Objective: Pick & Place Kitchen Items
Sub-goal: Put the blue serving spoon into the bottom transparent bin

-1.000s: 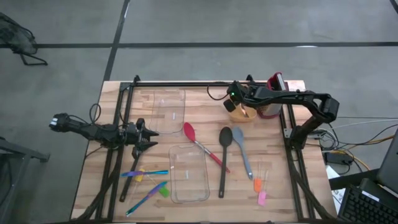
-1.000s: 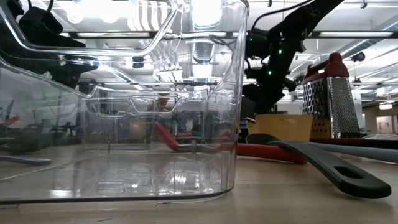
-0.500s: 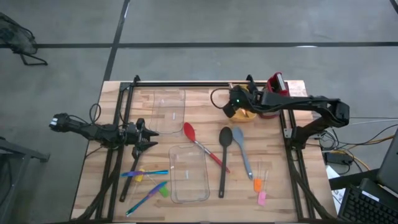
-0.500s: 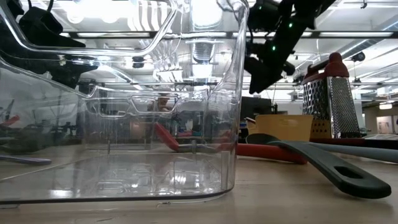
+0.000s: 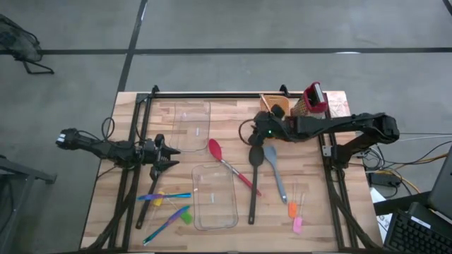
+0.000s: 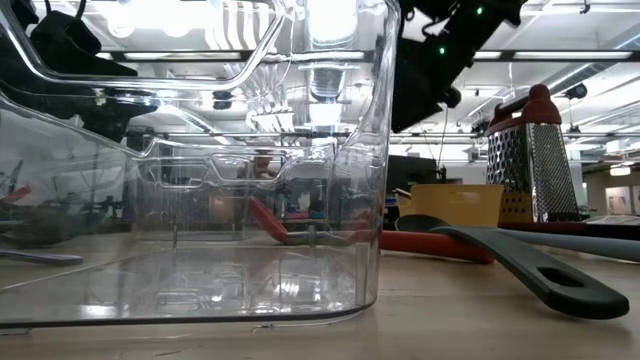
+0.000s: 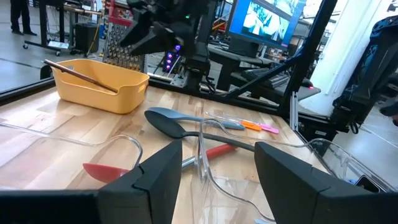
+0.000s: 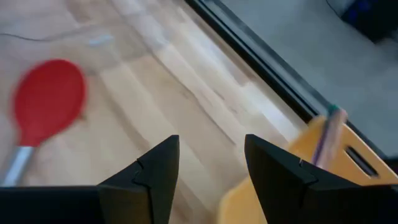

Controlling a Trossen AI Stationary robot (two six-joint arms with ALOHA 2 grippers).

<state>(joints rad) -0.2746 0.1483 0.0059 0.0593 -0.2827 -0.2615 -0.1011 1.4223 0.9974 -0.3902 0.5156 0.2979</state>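
My right gripper (image 5: 256, 135) is open and hangs above the table between the yellow bin (image 5: 275, 105) and the spoon heads; in its wrist view (image 8: 211, 163) the fingers frame bare wood. The red spoon (image 5: 227, 166), black spoon (image 5: 254, 176) and light-blue spoon (image 5: 276, 173) lie flat mid-table. A thin stick (image 8: 326, 133) leans inside the bin. Blue and purple sticks (image 5: 168, 197), a green chunk (image 5: 186, 218) and a black turner (image 5: 147, 210) lie near left. Orange (image 5: 292, 209) and pink (image 5: 297, 225) chunks lie near right. My left gripper (image 5: 167, 152) waits open at the left.
Two clear containers sit on the table, one far (image 5: 192, 118) and one near (image 5: 214, 197), the near one filling the low view (image 6: 200, 170). The red-topped metal grater (image 5: 313, 98) stands beside the bin near the far right corner. Black frame rails run along both sides.
My right gripper has risen from over the yellow bin and moved toward the near edge and slightly left; it now hangs close to the spoon heads. The bin and spoons have stayed where they were.
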